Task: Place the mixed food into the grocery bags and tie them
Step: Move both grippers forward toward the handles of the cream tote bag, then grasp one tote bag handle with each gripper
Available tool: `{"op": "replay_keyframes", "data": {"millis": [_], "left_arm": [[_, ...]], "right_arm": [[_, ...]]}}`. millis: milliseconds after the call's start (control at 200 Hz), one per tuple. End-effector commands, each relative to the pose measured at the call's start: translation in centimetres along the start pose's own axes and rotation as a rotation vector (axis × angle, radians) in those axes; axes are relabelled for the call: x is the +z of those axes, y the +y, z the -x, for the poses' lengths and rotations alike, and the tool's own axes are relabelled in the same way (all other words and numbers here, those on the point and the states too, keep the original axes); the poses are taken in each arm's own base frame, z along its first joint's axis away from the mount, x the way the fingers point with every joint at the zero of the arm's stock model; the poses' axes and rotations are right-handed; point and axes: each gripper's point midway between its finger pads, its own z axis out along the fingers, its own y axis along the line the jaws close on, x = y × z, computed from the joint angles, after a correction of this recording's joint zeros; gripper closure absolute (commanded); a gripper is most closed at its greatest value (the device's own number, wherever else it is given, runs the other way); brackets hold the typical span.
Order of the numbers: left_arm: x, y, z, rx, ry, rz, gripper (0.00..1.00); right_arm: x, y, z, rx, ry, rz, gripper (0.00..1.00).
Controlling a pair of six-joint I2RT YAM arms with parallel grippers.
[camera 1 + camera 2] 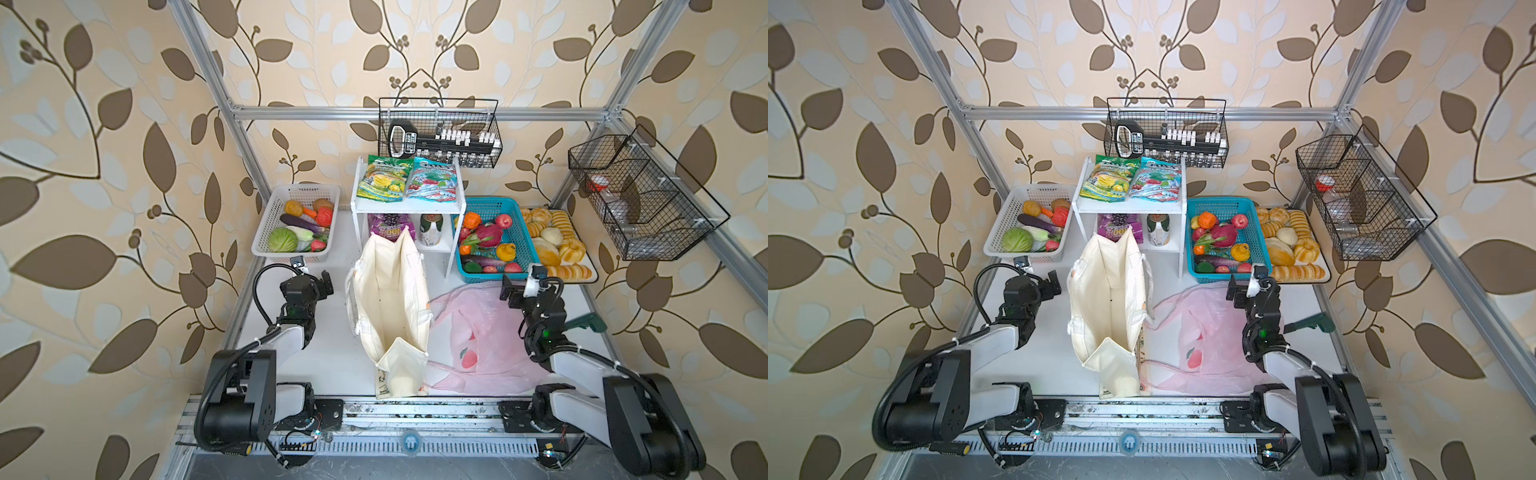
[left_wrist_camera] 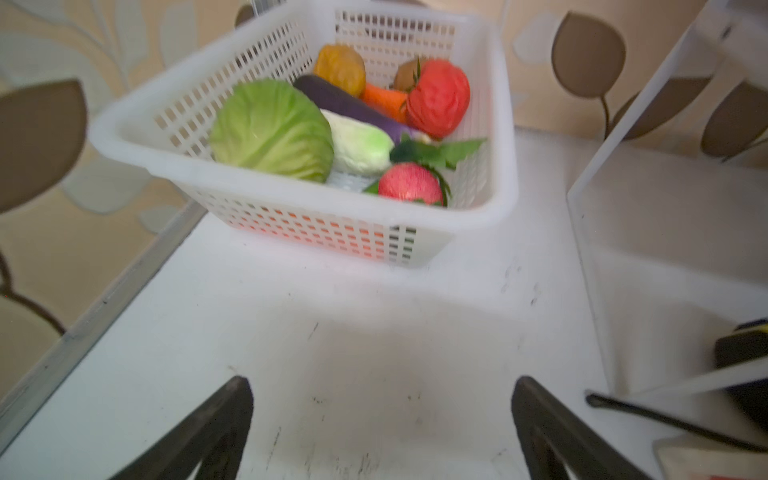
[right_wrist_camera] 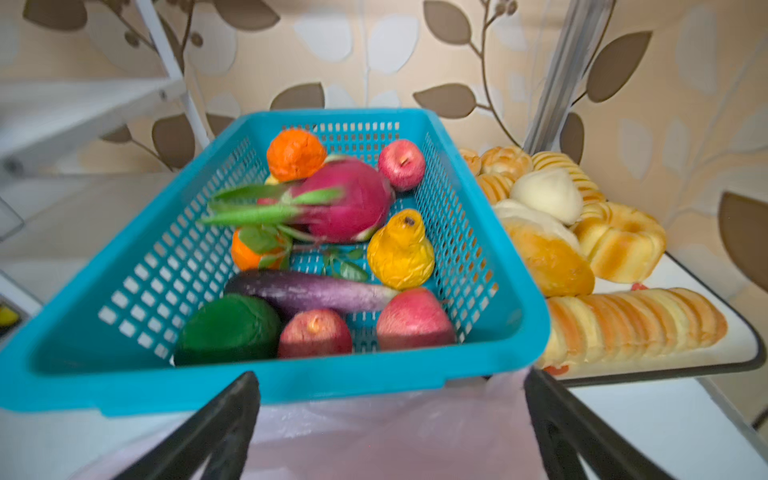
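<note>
The canvas tote [image 1: 390,316] stands upright on the surface [image 2: 374,332], between my left jaws and my right jaws. Ahead of my left jaws sits the vegetable basket [image 2: 505,124]. The shelf unit [image 1: 399,204] stands ahead and to their right, behind the tote. Under its top board, a snack packet [image 1: 386,226] lies left of the drink can [image 1: 430,229]. The plastic bag [image 1: 478,332] lies flat beneath my right jaws, right of the tote. Directly ahead of my right jaws sits the fruit basket [image 3: 332,382], with the dragon fruit [image 3: 345,203] in it. The bread tray [image 3: 739,332] lies ahead and to their right, just beside that basket.
</note>
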Motion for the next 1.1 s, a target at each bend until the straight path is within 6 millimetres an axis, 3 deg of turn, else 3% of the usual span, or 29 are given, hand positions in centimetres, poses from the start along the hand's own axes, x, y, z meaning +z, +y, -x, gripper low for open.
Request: {"op": "replay_keyframes", "data": {"millis": [0, 160, 245, 340, 420, 480, 565, 735, 875, 1015, 1095], "left_arm": [[-1.4, -0.1, 4.2, -0.096, -0.037, 0.010, 0.01], [-3.9, 0.5, 7.0, -0.357, 0.052, 0.075, 0.01], [-6.2, 0.7, 8.1, -0.508, 0.109, 0.112, 0.01], [-8.3, -3.1, 10.3, -0.445, 0.168, -0.108, 0.01], [-10.4, -6.7, 11.6, -0.431, 0.217, -0.316, 0.01], [-12.1, -9.1, 12.1, -0.417, 0.260, -0.459, 0.01], [-14.1, -10.7, 12.5, -0.430, 0.323, -0.562, 0.03], [-16.6, -12.0, 11.2, -0.414, 0.477, -0.627, 0.06], [-18.6, -13.6, 9.4, -0.349, 0.601, -0.669, 0.07], [-20.3, -15.4, 7.3, -0.282, 0.676, -0.720, 0.10], [-20.7, -15.9, 6.1, -0.265, 0.717, -0.728, 0.15]], "right_arm": [[-1.3, -1.3, 2.0, 0.110, -0.004, -0.054, 0.00], [-4.1, -0.7, 5.6, 0.347, 0.094, -0.019, 0.00], [-6.2, 2.2, 7.5, 0.470, 0.172, 0.157, 0.00], [-8.8, 7.5, 10.6, 0.570, 0.205, 0.483, 0.09], [-10.6, 11.2, 12.0, 0.627, 0.322, 0.640, 0.17], [-11.7, 13.6, 12.0, 0.578, 0.422, 0.664, 0.18], [-13.4, 16.7, 11.5, 0.455, 0.519, 0.650, 0.19], [-15.4, 22.2, 10.4, 0.328, 0.617, 0.658, 0.19], [-16.5, 27.3, 9.1, 0.281, 0.686, 0.746, 0.26], [-15.7, 29.3, 7.5, 0.253, 0.728, 0.712, 0.34], [-15.6, 30.1, 6.7, 0.234, 0.747, 0.728, 0.45]]}}
